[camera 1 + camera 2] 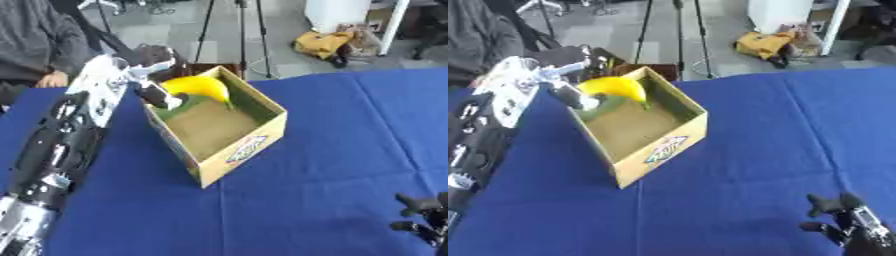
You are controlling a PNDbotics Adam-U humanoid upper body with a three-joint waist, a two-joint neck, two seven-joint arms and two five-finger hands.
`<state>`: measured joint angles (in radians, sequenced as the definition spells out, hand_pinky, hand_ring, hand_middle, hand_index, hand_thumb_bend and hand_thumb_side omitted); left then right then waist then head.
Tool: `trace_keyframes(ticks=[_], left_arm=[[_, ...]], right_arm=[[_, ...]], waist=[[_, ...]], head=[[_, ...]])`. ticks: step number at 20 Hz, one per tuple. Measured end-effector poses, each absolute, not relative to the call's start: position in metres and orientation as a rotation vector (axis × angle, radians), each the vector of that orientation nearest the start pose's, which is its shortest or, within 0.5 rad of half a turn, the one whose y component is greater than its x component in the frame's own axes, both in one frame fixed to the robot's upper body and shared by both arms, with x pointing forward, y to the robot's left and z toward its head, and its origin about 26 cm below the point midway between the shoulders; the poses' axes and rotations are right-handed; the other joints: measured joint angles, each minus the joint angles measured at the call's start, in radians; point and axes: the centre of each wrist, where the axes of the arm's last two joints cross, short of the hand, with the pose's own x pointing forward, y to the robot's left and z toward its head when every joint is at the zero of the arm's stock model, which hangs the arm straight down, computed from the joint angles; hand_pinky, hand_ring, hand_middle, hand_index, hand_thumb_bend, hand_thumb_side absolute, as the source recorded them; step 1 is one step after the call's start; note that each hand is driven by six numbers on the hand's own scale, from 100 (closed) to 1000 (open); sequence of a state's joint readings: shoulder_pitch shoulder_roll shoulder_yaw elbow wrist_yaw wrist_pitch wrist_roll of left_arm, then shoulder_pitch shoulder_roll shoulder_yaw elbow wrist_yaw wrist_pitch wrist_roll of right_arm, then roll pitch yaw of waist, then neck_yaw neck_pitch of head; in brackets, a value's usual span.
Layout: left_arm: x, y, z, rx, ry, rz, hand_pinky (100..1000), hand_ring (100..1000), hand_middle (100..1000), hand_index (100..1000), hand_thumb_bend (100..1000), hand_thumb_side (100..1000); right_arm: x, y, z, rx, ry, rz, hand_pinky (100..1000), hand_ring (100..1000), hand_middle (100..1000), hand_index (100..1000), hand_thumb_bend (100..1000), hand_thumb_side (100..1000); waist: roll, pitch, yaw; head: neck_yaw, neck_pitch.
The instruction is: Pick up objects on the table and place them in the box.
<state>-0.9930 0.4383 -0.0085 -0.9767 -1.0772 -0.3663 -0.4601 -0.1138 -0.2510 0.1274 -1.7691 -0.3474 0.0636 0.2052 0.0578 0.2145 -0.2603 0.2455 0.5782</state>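
Observation:
An open cardboard box [249, 142] sits on the blue table, its inside bare and brown. A yellow banana [199, 86] hangs over the box's far left corner. My left hand [156, 92] is curled round the banana's left end, with the arm running in from the lower left. My right hand [842, 220] rests at the lower right corner, away from the box, fingers relaxed and holding nothing.
The blue tablecloth [332, 150] stretches wide to the right of and in front of the box. A seated person in grey [35, 45] is at the table's far left edge. Tripod legs [241, 35] and a yellow bag [322, 44] stand on the floor beyond.

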Motion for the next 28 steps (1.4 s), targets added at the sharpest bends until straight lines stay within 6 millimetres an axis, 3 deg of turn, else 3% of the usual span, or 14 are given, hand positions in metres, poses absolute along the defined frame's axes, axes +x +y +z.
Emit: trace_keyframes(ticks=[6, 10, 14, 16, 18, 22, 24, 26, 28], left_arm=[[0.49, 0.272, 0.215, 0.99, -1.391, -1.7, 674, 498, 454, 642, 100, 149], [0.492, 0.269, 0.2, 0.98, -1.313, -1.776, 695, 541, 504, 691, 186, 206], [0.492, 0.269, 0.19, 0.966, -1.284, -1.833, 776, 712, 718, 849, 587, 815], [0.491, 0.27, 0.189, 0.963, -1.307, -1.843, 823, 764, 776, 890, 714, 976], [0.489, 0.269, 0.191, 0.972, -1.35, -1.843, 856, 800, 802, 899, 763, 976], [0.482, 0.267, 0.199, 1.0, -1.507, -1.775, 856, 801, 786, 876, 672, 933], [0.475, 0.269, 0.204, 1.008, -1.63, -1.682, 818, 758, 735, 830, 404, 879], [0.462, 0.271, 0.206, 0.97, -1.778, -1.546, 800, 740, 702, 801, 212, 894], [0.447, 0.272, 0.206, 0.88, -1.923, -1.393, 790, 733, 689, 792, 156, 902]], right_arm=[[0.297, -0.245, 0.077, 0.423, -1.742, 0.304, 650, 963, 537, 624, 100, 775], [0.298, -0.244, 0.078, 0.425, -1.745, 0.307, 650, 963, 537, 624, 100, 773], [0.298, -0.244, 0.079, 0.425, -1.746, 0.308, 650, 963, 538, 624, 100, 771], [0.298, -0.244, 0.079, 0.425, -1.746, 0.308, 650, 963, 538, 625, 100, 770], [0.298, -0.244, 0.079, 0.424, -1.746, 0.307, 650, 963, 538, 625, 100, 769], [0.298, -0.244, 0.079, 0.424, -1.747, 0.307, 650, 963, 538, 624, 100, 770], [0.298, -0.245, 0.079, 0.421, -1.748, 0.303, 650, 963, 538, 624, 100, 773], [0.298, -0.246, 0.079, 0.417, -1.751, 0.299, 650, 963, 538, 624, 100, 773], [0.298, -0.246, 0.079, 0.415, -1.753, 0.297, 650, 963, 537, 624, 100, 773]], waist=[[0.001, 0.008, -0.024], [-0.003, 0.008, -0.023], [-0.005, 0.008, -0.015], [-0.007, 0.008, -0.012], [-0.01, 0.008, -0.008], [-0.012, 0.008, 0.005], [-0.012, 0.007, 0.019], [-0.013, 0.007, 0.033], [-0.013, 0.007, 0.047]], head=[[0.015, -0.001], [0.017, -0.005], [0.015, -0.009], [0.012, -0.009], [0.01, -0.009], [0.007, -0.009], [0.001, -0.009], [-0.005, -0.01], [-0.012, -0.01]])
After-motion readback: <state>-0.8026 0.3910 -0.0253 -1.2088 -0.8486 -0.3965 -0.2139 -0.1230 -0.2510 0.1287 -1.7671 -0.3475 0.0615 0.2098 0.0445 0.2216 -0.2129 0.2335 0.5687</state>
